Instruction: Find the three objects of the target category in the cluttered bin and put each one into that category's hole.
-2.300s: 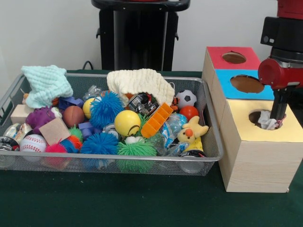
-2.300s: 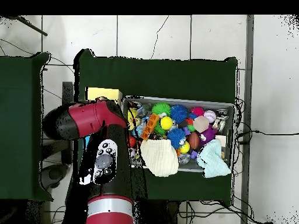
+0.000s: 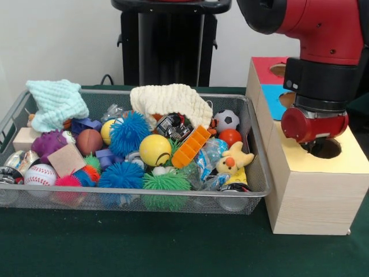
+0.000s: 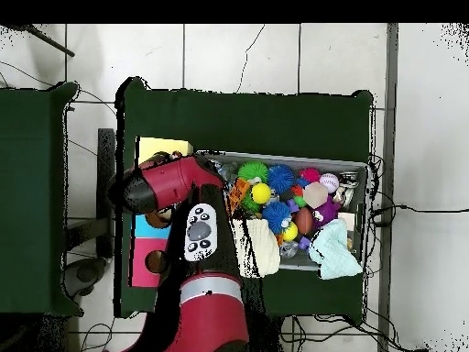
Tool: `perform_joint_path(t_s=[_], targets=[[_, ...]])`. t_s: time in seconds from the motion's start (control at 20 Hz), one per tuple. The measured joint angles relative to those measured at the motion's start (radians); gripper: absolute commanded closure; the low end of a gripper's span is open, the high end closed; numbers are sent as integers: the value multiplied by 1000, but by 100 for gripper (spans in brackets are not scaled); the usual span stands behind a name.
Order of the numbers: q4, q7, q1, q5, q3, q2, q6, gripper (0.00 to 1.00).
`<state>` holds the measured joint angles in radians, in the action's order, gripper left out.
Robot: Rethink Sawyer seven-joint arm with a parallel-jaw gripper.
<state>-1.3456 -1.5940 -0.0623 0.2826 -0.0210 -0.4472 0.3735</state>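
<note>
The wire-mesh bin (image 3: pixel 253 173) is packed with toys; it also shows in the overhead view (image 4: pixel 359 170). Thin crinkly plastic (image 3: pixel 209 157) lies among the toys near the bin's right end, beside a yellow plush toy (image 3: pixel 235 161). No plain white bag or dotted bag shows clearly. The yellow-topped box (image 3: pixel 346 158) stands to the right of the bin, and its round hole (image 3: pixel 326 149) looks dark and empty. My gripper (image 3: pixel 314 144) reaches down into the hole, its fingers hidden inside the box. In the overhead view my arm (image 4: pixel 165 183) covers only part of the boxes, and parts of the yellow, blue and red tops show.
The blue-topped box (image 3: pixel 272 98) and the red-topped box (image 3: pixel 264 68) stand behind the yellow one. A cream knitted cloth (image 3: pixel 170 99) and a mint knitted cloth (image 3: pixel 56 101) lie on the toys at the back of the bin. The black pedestal (image 3: pixel 167 40) stands behind the bin.
The arm has moved lower over the boxes, so the box now hides the gripper's fingers. The white crumpled bag that showed at the yellow box's hole is no longer visible.
</note>
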Motion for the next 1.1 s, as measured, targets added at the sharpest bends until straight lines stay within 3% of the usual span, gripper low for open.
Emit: perform_joint_path(t_s=[0.25,0.6,0.8,1.1], targets=[[2,0,-7,5,2,0,0,100],[-16,0,-29,-3,2,-62,62,100],[-21,0,-50,-28,1,-146,233,100],[-20,0,-53,-52,0,-220,405,100]])
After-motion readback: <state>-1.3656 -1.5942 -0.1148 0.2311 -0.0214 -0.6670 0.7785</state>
